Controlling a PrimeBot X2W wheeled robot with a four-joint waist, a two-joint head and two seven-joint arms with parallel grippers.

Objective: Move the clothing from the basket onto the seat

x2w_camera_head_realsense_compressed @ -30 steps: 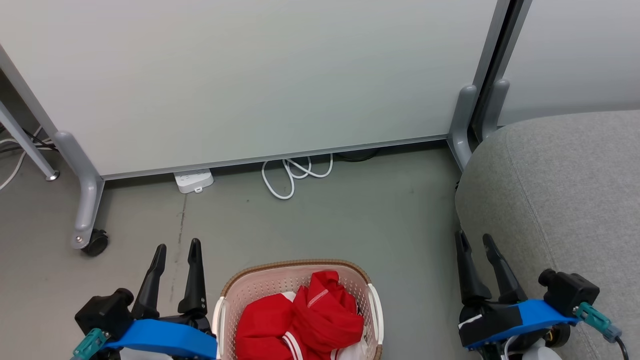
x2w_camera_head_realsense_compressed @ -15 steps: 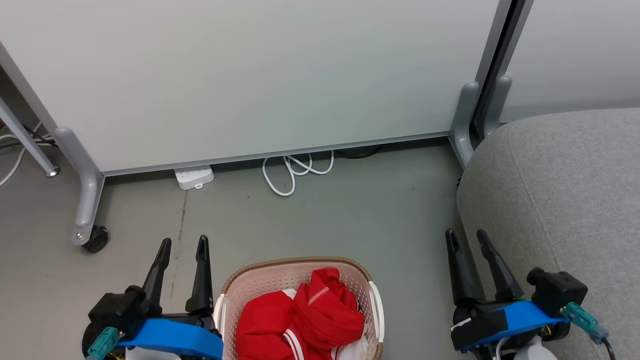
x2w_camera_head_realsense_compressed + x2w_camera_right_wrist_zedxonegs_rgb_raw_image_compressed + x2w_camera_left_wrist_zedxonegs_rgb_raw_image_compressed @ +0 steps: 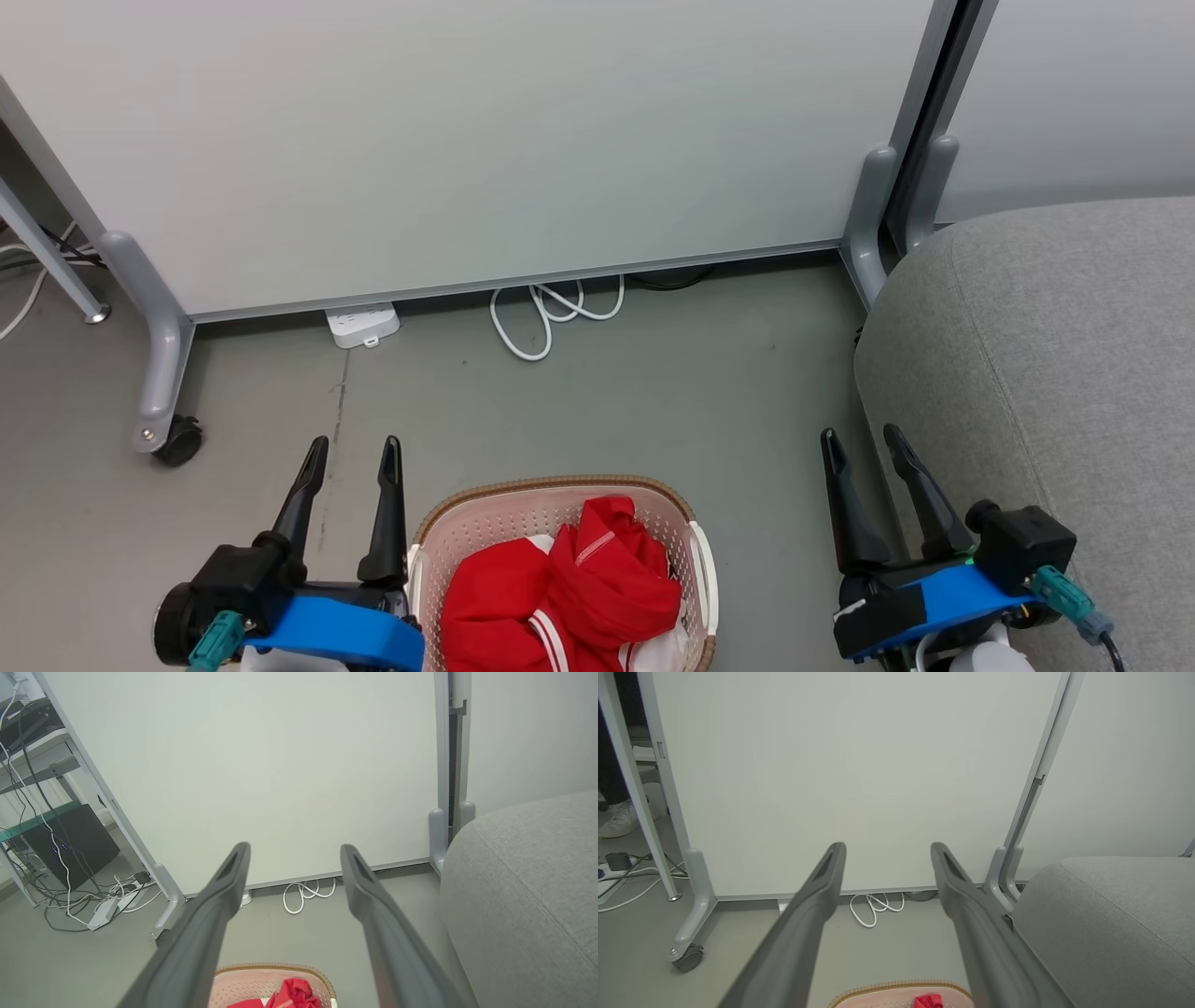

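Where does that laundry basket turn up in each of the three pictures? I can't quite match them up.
Head view: the basket sits at bottom centre, most of it showing.
Left wrist view: its far brown rim peeks over the bottom edge, about centre.
Right wrist view: the basket is at the bottom edge, slightly left of centre.
Shared landmark: the white cable loop lying beyond it.

The robot's left tool [image 3: 356,441] and right tool [image 3: 857,431] are held low at either side of the head view. Each has its long dark fingers [image 3: 386,504] spread wide, pointing forward and empty. A blue wrist bracket [image 3: 327,630] sits behind each tool. Both wrist views show the fingers rising in an open V.
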